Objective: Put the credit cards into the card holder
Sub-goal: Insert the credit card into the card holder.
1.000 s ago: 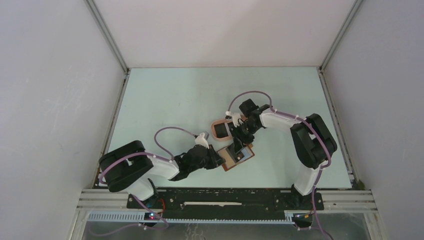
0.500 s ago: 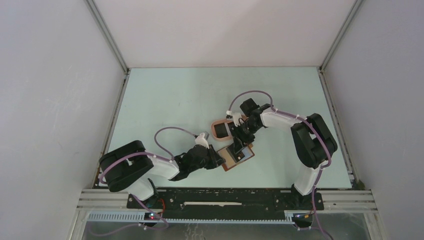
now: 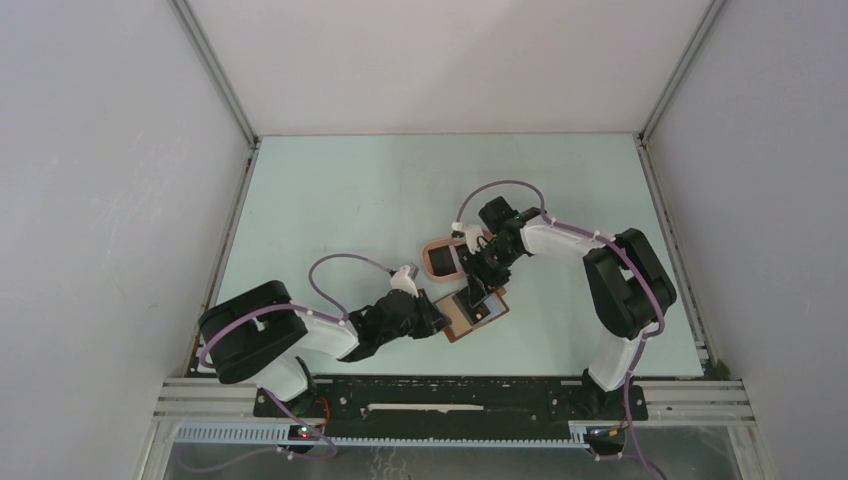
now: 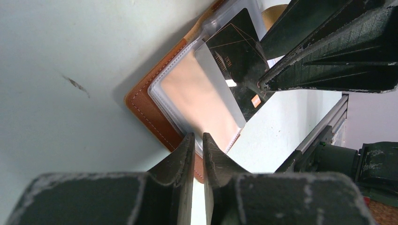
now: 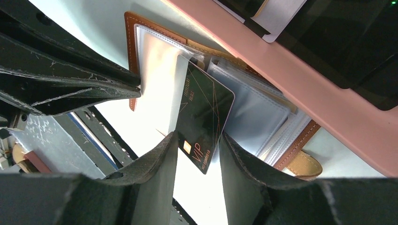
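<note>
The card holder [image 3: 487, 316] lies open on the table, brown leather [image 4: 145, 108] with clear pockets [image 5: 263, 112]. My left gripper [image 4: 197, 137] is shut on its near edge and pins it; in the top view the left gripper [image 3: 437, 322] sits at its left side. A black credit card [image 5: 204, 108] marked VIP stands part way into a pocket; the black credit card [image 4: 234, 51] also shows from the left wrist. My right gripper [image 5: 198, 136] is open, fingers either side of the card's free corner; in the top view the right gripper [image 3: 480, 285] hangs over the holder.
A pink oval tray [image 3: 430, 247] lies just behind the holder; the pink oval tray's rim [image 5: 291, 70] fills the right wrist view's upper right, with more dark cards [image 5: 338, 33] inside. The holder's snap tab [image 5: 305, 165] sticks out on the far side.
The right gripper's fingers have spread a little around the black card. Both arms and the card holder stay where they were.
</note>
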You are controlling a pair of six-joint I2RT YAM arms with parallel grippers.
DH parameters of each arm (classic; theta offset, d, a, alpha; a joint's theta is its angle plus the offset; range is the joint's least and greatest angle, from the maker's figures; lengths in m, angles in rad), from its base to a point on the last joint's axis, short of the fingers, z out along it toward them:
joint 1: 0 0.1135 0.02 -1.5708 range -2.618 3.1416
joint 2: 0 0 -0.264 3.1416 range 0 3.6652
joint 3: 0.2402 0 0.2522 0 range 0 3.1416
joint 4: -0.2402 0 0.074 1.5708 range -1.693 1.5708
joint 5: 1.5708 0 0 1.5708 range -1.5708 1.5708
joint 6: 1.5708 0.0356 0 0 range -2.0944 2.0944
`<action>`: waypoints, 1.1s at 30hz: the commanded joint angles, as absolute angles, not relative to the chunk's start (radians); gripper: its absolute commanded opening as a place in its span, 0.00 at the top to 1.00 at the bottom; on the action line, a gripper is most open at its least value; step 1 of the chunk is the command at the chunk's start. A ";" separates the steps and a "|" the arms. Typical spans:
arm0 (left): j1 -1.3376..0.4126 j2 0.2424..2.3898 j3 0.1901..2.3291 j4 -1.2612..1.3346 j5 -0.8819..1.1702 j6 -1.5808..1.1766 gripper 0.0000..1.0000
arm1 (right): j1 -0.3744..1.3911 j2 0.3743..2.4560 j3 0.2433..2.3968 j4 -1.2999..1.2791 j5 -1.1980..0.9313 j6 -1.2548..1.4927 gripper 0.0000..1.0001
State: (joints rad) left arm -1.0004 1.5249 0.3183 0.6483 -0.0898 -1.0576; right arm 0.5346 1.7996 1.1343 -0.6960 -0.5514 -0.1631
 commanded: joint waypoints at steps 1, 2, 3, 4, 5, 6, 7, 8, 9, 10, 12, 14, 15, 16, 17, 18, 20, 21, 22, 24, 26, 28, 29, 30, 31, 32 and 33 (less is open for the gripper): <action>-1.008 1.553 0.352 0.592 -0.084 -1.042 0.84 | 0.552 1.778 1.140 -0.705 -0.438 -0.211 0.53; -1.008 1.554 0.353 0.592 -0.084 -1.041 0.84 | 0.557 1.779 1.142 -0.707 -0.440 -0.213 0.53; -1.009 1.555 0.353 0.592 -0.084 -1.042 0.84 | 0.562 1.780 1.141 -0.708 -0.440 -0.213 0.53; -1.008 1.555 0.353 0.593 -0.083 -1.041 0.84 | 0.567 1.783 1.140 -0.708 -0.442 -0.213 0.53; -1.008 1.555 0.353 0.592 -0.083 -1.042 0.84 | 0.572 1.785 1.141 -0.709 -0.447 -0.213 0.52; -1.008 1.555 0.354 0.592 -0.083 -1.042 0.84 | 0.576 1.787 1.142 -0.710 -0.455 -0.213 0.53; -1.008 1.555 0.354 0.592 -0.083 -1.042 0.84 | 0.580 1.790 1.141 -0.712 -0.460 -0.213 0.53; -1.008 1.555 0.355 0.593 -0.083 -1.042 0.84 | 0.586 1.792 1.141 -0.712 -0.463 -0.213 0.53; -1.008 1.555 0.354 0.592 -0.083 -1.041 0.84 | 0.592 1.793 1.142 -0.712 -0.467 -0.213 0.53; -1.008 1.555 0.354 0.593 -0.083 -1.041 0.84 | 0.596 1.796 1.142 -0.713 -0.473 -0.212 0.53; -1.008 1.557 0.355 0.594 -0.083 -1.042 0.84 | 0.607 1.800 1.141 -0.714 -0.484 -0.212 0.53; -1.009 1.557 0.354 0.594 -0.083 -1.041 0.84 | 0.615 1.807 1.141 -0.714 -0.500 -0.210 0.53; -1.008 1.556 0.354 0.596 -0.083 -1.041 0.84 | 0.619 1.810 1.142 -0.715 -0.505 -0.209 0.53; -1.008 1.556 0.353 0.597 -0.082 -1.041 0.84 | 0.625 1.813 1.141 -0.715 -0.508 -0.209 0.53; -1.008 1.556 0.352 0.599 -0.082 -1.041 0.84 | 0.628 1.816 1.141 -0.713 -0.515 -0.206 0.53; -1.009 1.555 0.351 0.598 -0.082 -1.041 0.84 | 0.631 1.817 1.141 -0.712 -0.520 -0.204 0.53; -1.008 1.555 0.351 0.601 -0.081 -1.042 0.84 | 0.633 1.823 1.141 -0.710 -0.527 -0.202 0.53; -1.008 1.555 0.351 0.602 -0.081 -1.042 0.84 | 0.634 1.826 1.142 -0.710 -0.533 -0.199 0.53; -1.008 1.554 0.351 0.603 -0.081 -1.042 0.84 | 0.634 1.831 1.145 -0.715 -0.541 -0.198 0.53; -1.008 1.553 0.349 0.606 -0.081 -1.042 0.84 | 0.635 1.842 1.150 -0.719 -0.552 -0.197 0.53; -1.008 1.554 0.347 0.607 -0.081 -1.042 0.84 | 0.636 1.848 1.152 -0.720 -0.566 -0.193 0.53; -1.008 1.551 0.345 0.610 -0.081 -1.042 0.83 | 0.639 1.852 1.154 -0.718 -0.574 -0.191 0.53; -1.009 1.552 0.346 0.612 -0.081 -1.041 0.83 | 0.641 1.854 1.154 -0.719 -0.581 -0.190 0.53; -1.008 1.552 0.345 0.613 -0.081 -1.042 0.83 | 0.642 1.856 1.155 -0.718 -0.586 -0.188 0.53; -1.008 1.552 0.345 0.614 -0.081 -1.042 0.83 | 0.644 1.859 1.155 -0.717 -0.591 -0.186 0.53; -1.008 1.552 0.346 0.615 -0.080 -1.042 0.82 | 0.644 1.862 1.157 -0.717 -0.598 -0.183 0.53; -1.008 1.554 0.346 0.616 -0.080 -1.041 0.82 | 0.646 1.866 1.158 -0.717 -0.605 -0.182 0.53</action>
